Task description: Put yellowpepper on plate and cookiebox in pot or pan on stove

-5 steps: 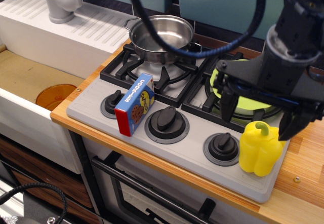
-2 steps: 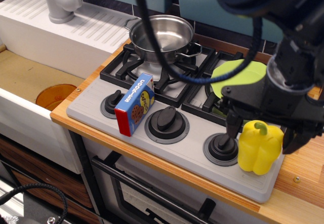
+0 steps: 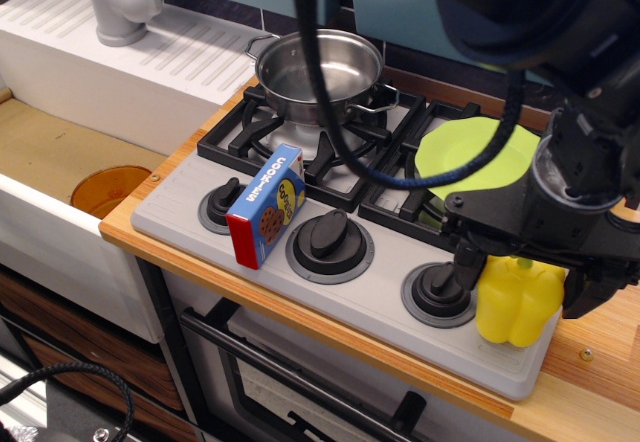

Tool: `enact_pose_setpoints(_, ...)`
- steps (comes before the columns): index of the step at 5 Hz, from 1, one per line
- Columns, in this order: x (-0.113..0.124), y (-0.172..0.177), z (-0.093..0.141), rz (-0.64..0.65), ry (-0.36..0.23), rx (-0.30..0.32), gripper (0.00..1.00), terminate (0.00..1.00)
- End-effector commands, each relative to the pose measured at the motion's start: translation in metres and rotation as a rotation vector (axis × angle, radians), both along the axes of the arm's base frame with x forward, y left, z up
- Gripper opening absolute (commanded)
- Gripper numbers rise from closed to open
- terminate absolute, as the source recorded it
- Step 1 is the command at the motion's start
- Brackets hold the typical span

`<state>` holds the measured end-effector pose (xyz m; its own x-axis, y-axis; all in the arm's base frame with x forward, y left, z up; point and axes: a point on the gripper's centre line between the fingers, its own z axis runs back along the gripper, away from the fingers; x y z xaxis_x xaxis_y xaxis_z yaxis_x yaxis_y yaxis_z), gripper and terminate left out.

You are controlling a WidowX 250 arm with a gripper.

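Claw straddling the yellow pepper at the lower right of the stove

The claw [image 3: 522, 284] sits low over the yellowpepper [image 3: 517, 302], its jaws spread wide with one dark finger on each side; whether they touch it cannot be told. The pepper stands on the front right corner of the grey stove [image 3: 370, 292], just right of a black knob [image 3: 440, 287]. The lime-green plate [image 3: 470, 157] lies on the right grate behind it. The cookiebox [image 3: 266, 205] stands at centre-left near the knobs, and the steel pot [image 3: 318, 74] sits on the upper-left burner.
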<state>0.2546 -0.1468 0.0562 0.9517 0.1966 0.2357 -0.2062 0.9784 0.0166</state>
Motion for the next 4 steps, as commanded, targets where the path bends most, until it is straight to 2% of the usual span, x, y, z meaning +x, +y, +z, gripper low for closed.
enact_pose_setpoints(1,0.005,-0.005,-0.002,0.011,-0.034,-0.022,0.0,0.0)
enact_pose_setpoints(2,0.002,-0.004,0.011,0.027,-0.003,-0.005,0.0,0.0)
enact_pose_setpoints(4,-0.001,0.008,0.062,0.036,0.08,0.038,0.0,0.0)
